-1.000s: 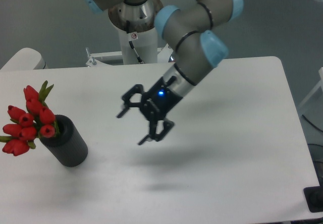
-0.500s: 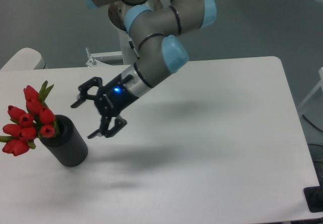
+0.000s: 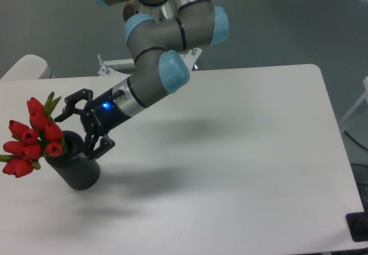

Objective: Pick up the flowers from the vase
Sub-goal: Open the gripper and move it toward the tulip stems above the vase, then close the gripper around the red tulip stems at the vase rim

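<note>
The flowers, a bunch of red tulip buds with green leaves, stick out of the vase and lean to the left. The vase is a short black cylinder near the table's left front. My gripper is open, its black fingers spread. It hangs just right of the flowers and over the vase's upper right side. The lower finger overlaps the vase's rim in this view. I cannot tell if it touches. Nothing is between the fingers.
The white table carries the vase only. The arm's base stands behind the table's back edge. A second white surface shows at far left. A dark object sits at the lower right corner.
The gripper has swept left across the table, from its middle to right beside the flowers, staying open. The flowers and vase have not moved.
</note>
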